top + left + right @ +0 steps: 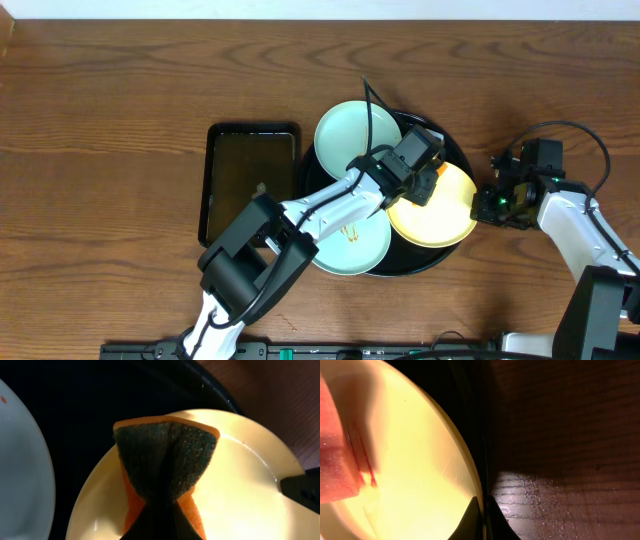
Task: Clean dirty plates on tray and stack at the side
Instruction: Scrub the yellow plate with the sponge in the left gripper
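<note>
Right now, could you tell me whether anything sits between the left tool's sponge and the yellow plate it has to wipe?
Nothing visible does. The sponge, pinched in the left tool, appears to rest directly on the yellow plate; the right tool grips that plate's rim, away from the sponge.

Overhead view: even, diffuse light. The wood grain of the worktop is sharp, shadows beside the arms are soft and short, and a green light glows on the right arm at its wrist. Left wrist view: dim surround, with the yellow plate bright and glinting along its rim. The sponge shows clear texture, sinking into black blur below. Right wrist view: mostly dark, one lit patch on the worktop, the sponge blurred at left.
</note>
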